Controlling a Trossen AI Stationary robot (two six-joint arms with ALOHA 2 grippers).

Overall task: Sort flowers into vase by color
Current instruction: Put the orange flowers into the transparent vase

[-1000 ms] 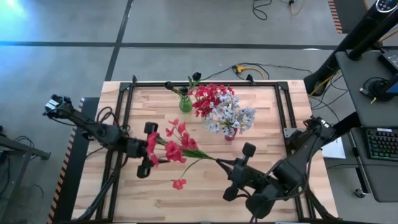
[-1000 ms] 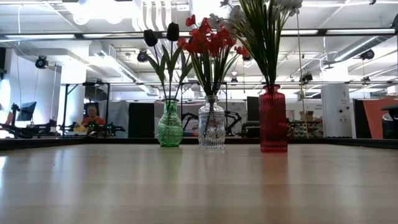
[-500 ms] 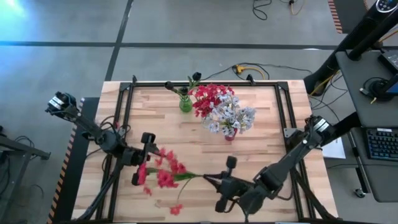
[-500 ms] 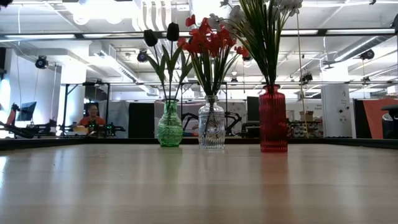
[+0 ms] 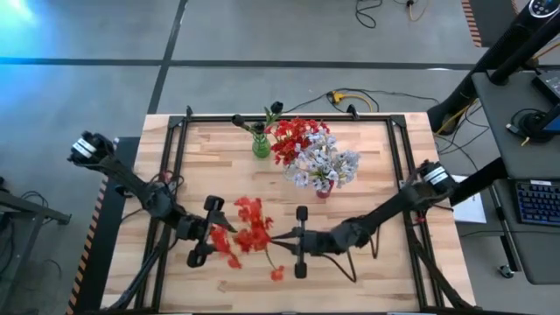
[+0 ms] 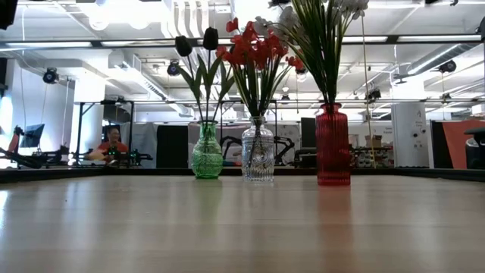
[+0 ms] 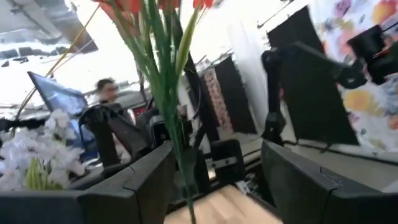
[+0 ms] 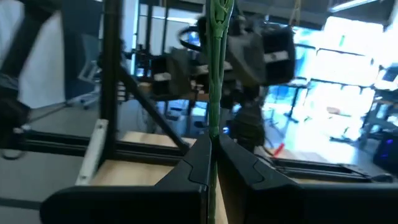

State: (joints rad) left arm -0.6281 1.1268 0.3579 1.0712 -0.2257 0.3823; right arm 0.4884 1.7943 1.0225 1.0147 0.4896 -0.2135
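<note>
A spray of red flowers (image 5: 249, 232) hangs above the table's near middle, between my two grippers. My right gripper (image 5: 278, 238) is shut on its green stem (image 8: 217, 74). My left gripper (image 5: 223, 232) is open, and the stems (image 7: 171, 118) pass between its two fingers (image 7: 134, 186), close to one of them; I cannot tell whether they touch. At the far middle stand a green vase (image 6: 207, 152) with dark buds, a clear vase (image 6: 258, 152) with red flowers and a red vase (image 6: 333, 144) with pale flowers. My right gripper pinches the spray's green stem (image 8: 216, 121) between its two fingers, near the stem's bare end. The fingers come roughly level from the table's right, and the stem runs on past them toward the left. The spray is lifted clear of the table.
A black frame (image 5: 175, 157) runs along the table's far, left and right edges. The three vases (image 5: 297, 153) crowd the far middle. Bare wood (image 5: 367, 210) lies to the right of the grippers and along the near edge.
My right gripper has come down and gone toward the table's left edge, turning and now pointing about level, still shut on the stem. The red spray has swung down and toward the near edge with it. My left gripper has sunk toward the near edge, staying open.
</note>
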